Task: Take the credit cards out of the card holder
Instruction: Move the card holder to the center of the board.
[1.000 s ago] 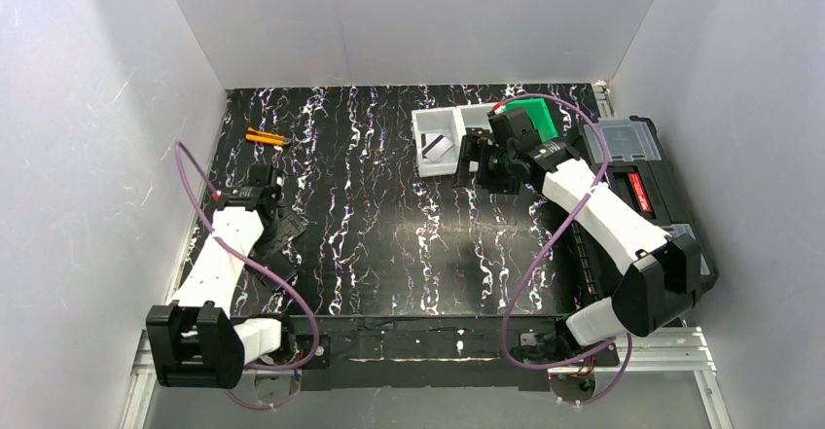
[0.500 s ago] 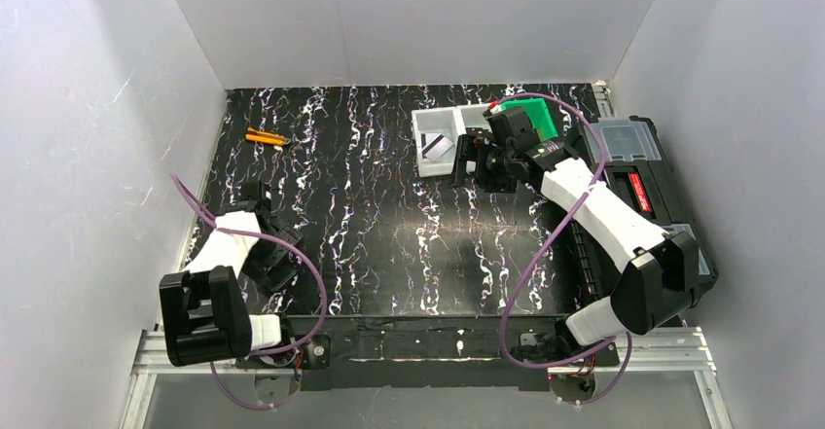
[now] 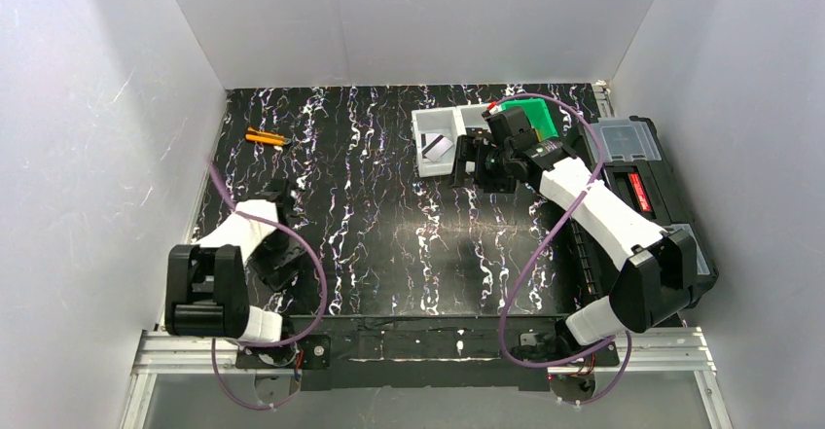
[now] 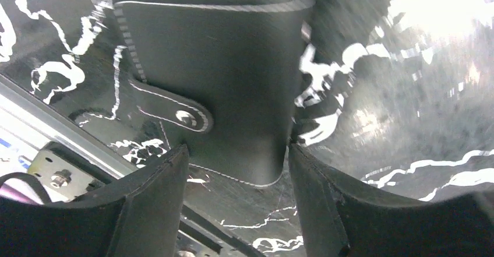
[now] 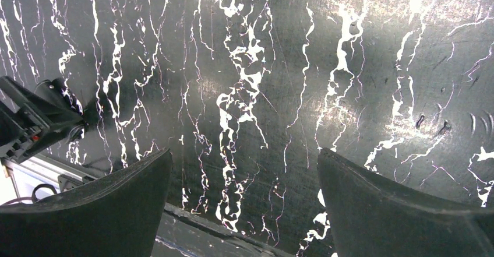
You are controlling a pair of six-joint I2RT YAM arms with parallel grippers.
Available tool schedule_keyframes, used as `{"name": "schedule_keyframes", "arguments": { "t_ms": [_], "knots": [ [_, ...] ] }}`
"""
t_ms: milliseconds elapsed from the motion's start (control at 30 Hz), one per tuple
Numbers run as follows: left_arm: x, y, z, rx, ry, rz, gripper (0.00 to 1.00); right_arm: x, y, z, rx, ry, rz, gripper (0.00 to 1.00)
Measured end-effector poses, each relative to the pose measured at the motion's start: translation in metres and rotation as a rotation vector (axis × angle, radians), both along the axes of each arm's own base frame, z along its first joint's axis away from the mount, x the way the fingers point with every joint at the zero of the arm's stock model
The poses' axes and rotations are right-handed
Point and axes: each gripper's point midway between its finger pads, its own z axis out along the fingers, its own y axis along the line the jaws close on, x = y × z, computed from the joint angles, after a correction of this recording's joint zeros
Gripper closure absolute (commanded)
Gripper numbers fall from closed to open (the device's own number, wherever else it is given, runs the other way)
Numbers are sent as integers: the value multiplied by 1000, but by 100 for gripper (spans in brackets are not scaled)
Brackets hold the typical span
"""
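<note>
The card holder (image 4: 215, 64) lies closed on the marbled table by the near rail, black with pale stitching and a snap tab. My left gripper (image 4: 237, 149) straddles its near end, jaws part-way closed, one fingertip at each side edge. I cannot tell whether they press it. From above, the left gripper (image 3: 277, 259) sits at the near left and hides the holder. A grey credit card (image 3: 436, 145) with a dark stripe lies in the white tray (image 3: 425, 118). My right gripper (image 3: 467, 161) hangs just right of the tray, open and empty, with bare table between its fingers (image 5: 134, 204).
A large black toolbox (image 3: 642, 171) with clear lids fills the right edge. A green bin (image 3: 530, 118) sits behind the right wrist. Orange sticks (image 3: 265, 138) lie at the far left. White walls enclose three sides, and an aluminium rail (image 4: 35, 134) runs along the near edge.
The left arm has shifted slightly toward the table centre, and its jaws have narrowed from wide open. The right arm has barely moved and stays open.
</note>
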Motion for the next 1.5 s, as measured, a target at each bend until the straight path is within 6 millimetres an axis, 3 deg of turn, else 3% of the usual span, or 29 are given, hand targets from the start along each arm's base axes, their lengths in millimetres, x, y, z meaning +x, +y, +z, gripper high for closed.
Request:
{"name": "schedule_keyframes", "arguments": {
  "t_ms": [67, 167, 300, 367, 467, 533, 667, 733, 867, 933, 1067, 1200, 1500],
  "knots": [
    [-1, -11, -1, 21, 31, -75, 45, 0, 0, 0, 0, 1, -1, 0],
    [4, -45, -2, -10, 51, -173, 45, -2, -1, -5, -5, 9, -2, 0],
    [34, -124, -5, -167, -15, -289, 44, -6, -4, -14, -18, 29, -6, 0],
    [45, -153, -5, -196, -30, -340, 44, -7, -5, -16, -23, 33, -10, 0],
    [54, -174, -2, -233, -63, -363, 41, -7, -7, -16, -30, 31, -16, 0],
    [58, -178, 1, -237, -77, -365, 36, -8, -9, -14, -32, 22, -20, 0],
    [64, -162, 15, -166, -104, -356, 20, -10, -11, -11, -30, 12, -23, 0],
    [64, -145, 29, -132, -128, -322, 6, -10, -11, -12, -29, 13, -22, 0],
    [62, -83, 66, -70, -235, -145, 2, -12, -9, -11, -18, 20, -12, 0],
    [52, -52, 74, -42, -267, -38, 2, -13, -8, -11, -13, 22, -7, 0],
    [24, -18, 59, -42, -224, 123, 2, -14, -5, -11, -3, 28, 4, 0],
    [6, -10, 33, -98, -144, 238, 2, -15, -3, -14, 1, 41, 17, 0],
    [23, -8, 14, -164, -148, 338, 2, -15, 0, -21, -2, 57, 45, 0]
  ]
}}
